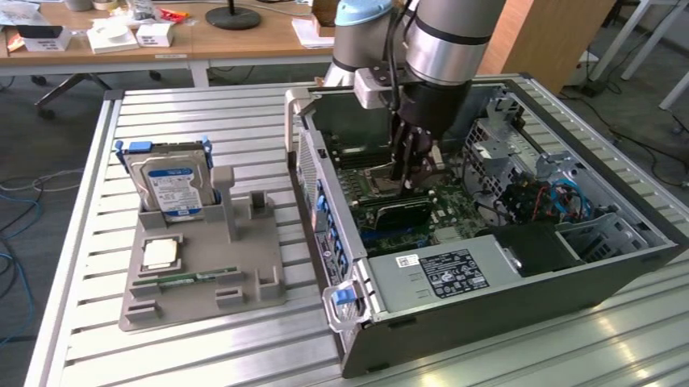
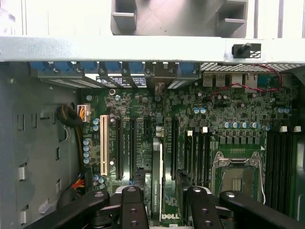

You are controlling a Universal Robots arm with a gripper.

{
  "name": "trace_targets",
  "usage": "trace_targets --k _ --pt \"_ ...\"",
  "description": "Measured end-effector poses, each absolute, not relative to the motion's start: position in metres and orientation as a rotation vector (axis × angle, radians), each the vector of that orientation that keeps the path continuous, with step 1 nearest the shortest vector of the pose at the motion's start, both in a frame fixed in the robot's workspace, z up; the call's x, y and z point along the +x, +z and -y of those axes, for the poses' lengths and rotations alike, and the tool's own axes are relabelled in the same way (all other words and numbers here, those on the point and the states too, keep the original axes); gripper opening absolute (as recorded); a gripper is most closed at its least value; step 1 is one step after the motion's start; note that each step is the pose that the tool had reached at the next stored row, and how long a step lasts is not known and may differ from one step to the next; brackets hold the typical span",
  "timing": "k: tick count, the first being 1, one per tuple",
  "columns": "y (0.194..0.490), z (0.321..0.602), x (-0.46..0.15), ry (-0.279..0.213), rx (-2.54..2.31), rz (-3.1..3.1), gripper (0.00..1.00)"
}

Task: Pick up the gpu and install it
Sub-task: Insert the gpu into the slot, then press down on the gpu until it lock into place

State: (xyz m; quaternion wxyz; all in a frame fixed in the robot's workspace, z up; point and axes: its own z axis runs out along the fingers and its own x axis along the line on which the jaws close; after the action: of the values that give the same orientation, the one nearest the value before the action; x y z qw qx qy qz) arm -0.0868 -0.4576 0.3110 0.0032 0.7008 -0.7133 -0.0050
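- The fingers point(image 2: 159, 202) are open above the gpu point(image 2: 157, 176), and the card stands straight below them, in a slot.
- The computer case point(image 1: 538, 282) lies open on the bench point(image 1: 194, 355), giving the motherboard point(image 2: 228, 124) top access.

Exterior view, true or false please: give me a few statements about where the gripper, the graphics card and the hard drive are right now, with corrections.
1. The silver hard drive with a blue label stands upright in the grey plastic holder. True.
2. The gripper hovers over the grey plastic holder. False: it is down inside the open black computer case, open above the dark flat graphics card.
3. The dark flat graphics card lies on the slatted metal table. False: it sits over the green motherboard inside the case.
4. The case's side is open, showing the motherboard. True.
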Motion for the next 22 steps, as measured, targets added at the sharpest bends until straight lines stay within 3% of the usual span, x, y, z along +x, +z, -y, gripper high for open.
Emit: trace_targets --k 20,22 --pt "0.3109 0.4575 -0.0824 -0.016 2.197 2.236 0.39" --pt "0.3109 0.4575 -0.0824 -0.016 2.197 2.236 0.31"
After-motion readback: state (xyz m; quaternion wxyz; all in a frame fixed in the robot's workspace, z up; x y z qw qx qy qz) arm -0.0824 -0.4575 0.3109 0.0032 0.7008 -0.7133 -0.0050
